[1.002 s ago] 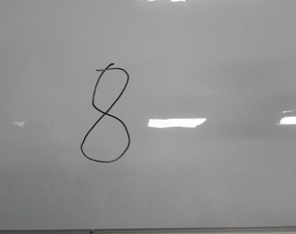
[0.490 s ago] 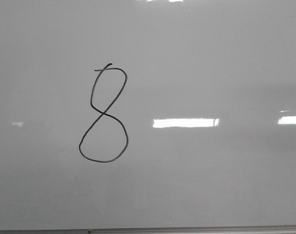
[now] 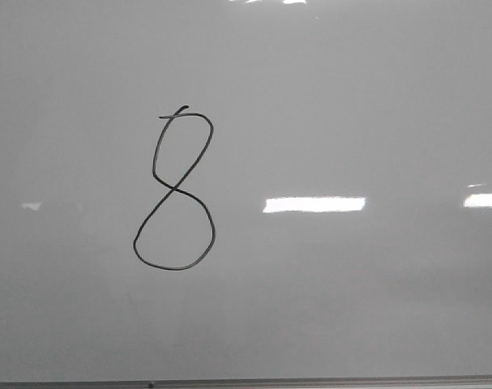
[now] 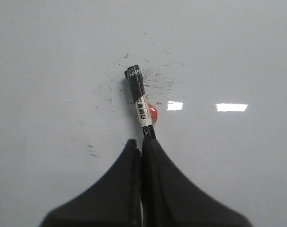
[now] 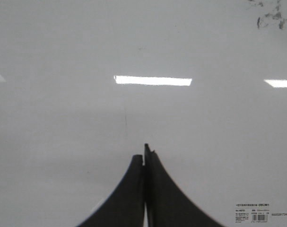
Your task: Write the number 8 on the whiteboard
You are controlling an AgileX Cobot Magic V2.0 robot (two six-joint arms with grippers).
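Observation:
A black hand-drawn number 8 stands on the whiteboard, left of the middle of the front view, with a small tail at its top. No gripper shows in the front view. In the left wrist view my left gripper is shut on a marker with a black tip end, a white label and a red spot; the marker points away from the jaws over the whiteboard. In the right wrist view my right gripper is shut and empty above the whiteboard. The 8 does not show in either wrist view.
Bright rectangular glare patches lie on the board. A thin grey edge strip runs along the near edge. Small black ink specks lie around the marker tip. A small printed label sits near the right gripper.
The glare patch right of the 8 has shifted a little to the right, and the 8 sways by a few pixels. My right gripper has moved.

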